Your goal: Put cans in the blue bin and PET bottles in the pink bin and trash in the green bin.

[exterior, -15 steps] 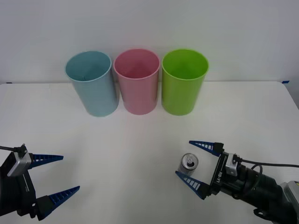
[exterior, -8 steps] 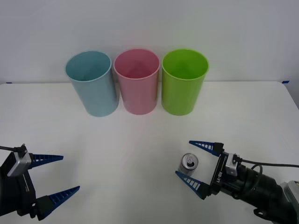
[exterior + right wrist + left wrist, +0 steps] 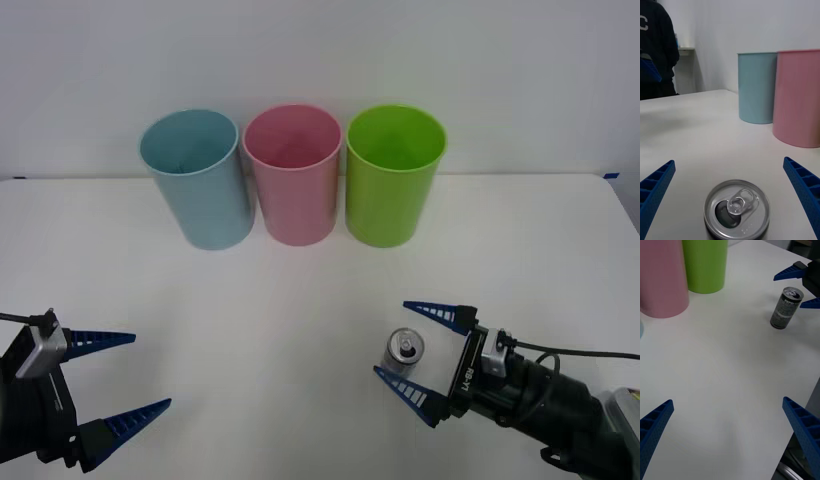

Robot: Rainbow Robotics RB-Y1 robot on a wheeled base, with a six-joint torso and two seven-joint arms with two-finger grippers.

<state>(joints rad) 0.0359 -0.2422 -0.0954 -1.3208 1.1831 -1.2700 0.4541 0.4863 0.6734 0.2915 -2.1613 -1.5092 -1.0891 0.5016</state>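
A small metal can [image 3: 404, 350] stands upright on the white table at the front right, pull tab up. My right gripper [image 3: 390, 337] is open, one blue finger on each side of the can with a gap to both. In the right wrist view the can [image 3: 736, 210] sits close between those fingers [image 3: 803, 187]. The blue bin [image 3: 195, 180], pink bin [image 3: 293, 175] and green bin [image 3: 393, 175] stand in a row at the back. My left gripper [image 3: 152, 370] hangs open at the front left, holding nothing. In the left wrist view the can [image 3: 786, 307] stands far off.
The white table [image 3: 300, 310] lies bare between the bins and both grippers. Its near edge [image 3: 805, 408] shows in the left wrist view. A grey wall rises right behind the bins.
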